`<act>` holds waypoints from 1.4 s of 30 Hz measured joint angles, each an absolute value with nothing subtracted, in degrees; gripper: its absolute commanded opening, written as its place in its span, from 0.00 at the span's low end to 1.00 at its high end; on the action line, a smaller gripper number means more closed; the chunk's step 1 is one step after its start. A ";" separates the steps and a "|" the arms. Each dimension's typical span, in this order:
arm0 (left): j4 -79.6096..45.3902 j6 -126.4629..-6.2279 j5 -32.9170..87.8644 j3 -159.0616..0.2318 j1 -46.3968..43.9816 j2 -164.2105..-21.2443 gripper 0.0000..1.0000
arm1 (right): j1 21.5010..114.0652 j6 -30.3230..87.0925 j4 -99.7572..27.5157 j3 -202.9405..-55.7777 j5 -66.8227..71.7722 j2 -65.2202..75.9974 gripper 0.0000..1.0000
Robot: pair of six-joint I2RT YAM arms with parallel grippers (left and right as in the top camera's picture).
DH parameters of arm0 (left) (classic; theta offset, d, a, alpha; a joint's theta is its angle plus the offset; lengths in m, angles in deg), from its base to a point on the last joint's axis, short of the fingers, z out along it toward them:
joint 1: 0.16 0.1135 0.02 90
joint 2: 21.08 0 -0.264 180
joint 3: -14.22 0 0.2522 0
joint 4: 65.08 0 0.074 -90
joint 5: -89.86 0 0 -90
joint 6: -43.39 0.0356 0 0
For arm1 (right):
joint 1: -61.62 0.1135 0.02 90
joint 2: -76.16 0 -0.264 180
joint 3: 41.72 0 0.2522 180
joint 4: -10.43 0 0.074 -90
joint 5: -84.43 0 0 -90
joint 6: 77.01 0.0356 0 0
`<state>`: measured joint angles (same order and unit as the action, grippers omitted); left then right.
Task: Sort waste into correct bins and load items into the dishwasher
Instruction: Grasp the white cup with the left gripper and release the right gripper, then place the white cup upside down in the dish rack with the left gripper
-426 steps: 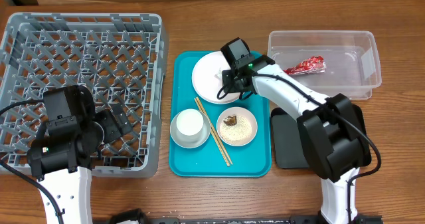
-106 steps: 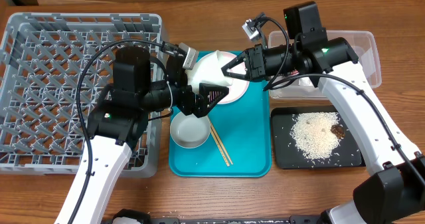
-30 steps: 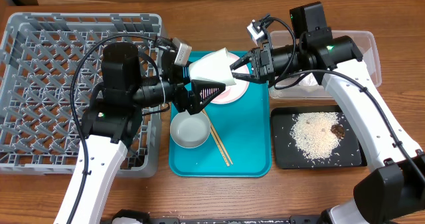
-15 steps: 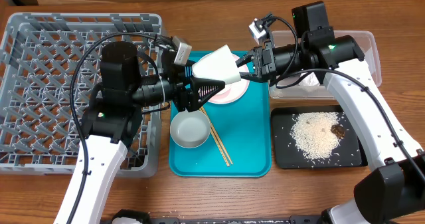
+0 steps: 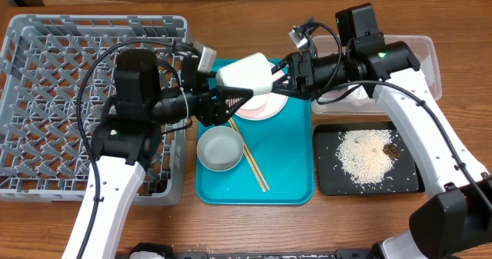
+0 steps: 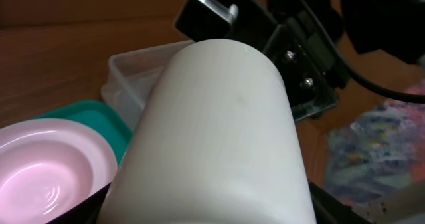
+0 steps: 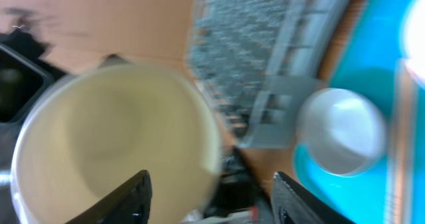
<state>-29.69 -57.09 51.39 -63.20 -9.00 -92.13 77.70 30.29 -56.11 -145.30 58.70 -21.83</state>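
Observation:
A white cup [image 5: 244,73] hangs on its side above the teal tray [image 5: 284,167]. My left gripper [image 5: 233,94] is shut on it from the left; in the left wrist view the cup [image 6: 212,131] fills the space between the dark fingers [image 6: 332,207]. My right gripper [image 5: 278,74] stands open just right of the cup's mouth [image 7: 113,144], its fingers [image 7: 136,197] spread apart. On the tray lie a white plate [image 5: 265,107], a bowl [image 5: 219,149] and chopsticks [image 5: 250,163]. The grey dishwasher crate [image 5: 92,36] is at the left.
The black tray [image 5: 327,182] at the right holds rice [image 5: 365,155] and a brown scrap [image 5: 391,149]. Behind it the clear tub [image 5: 427,59] holds a white tissue [image 5: 354,95]. Both arms and their cables cross above the teal tray.
My right gripper has opened and let go of the cup's rim. My left jaws have closed in on the cup, which has shifted slightly left.

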 measured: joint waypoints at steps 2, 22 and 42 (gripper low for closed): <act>-27.94 -56.96 48.76 -63.20 -7.67 -92.19 0.41 | 77.52 30.22 -58.29 -145.30 53.02 -21.83 0.61; 3.69 -56.70 2.67 -63.46 17.21 -87.43 0.31 | 61.61 25.02 -76.72 -145.24 13.20 -12.13 0.63; 8.95 -57.18 -5.14 -63.52 20.62 -105.96 1.00 | 61.61 23.45 -77.46 -145.24 11.99 -12.20 0.63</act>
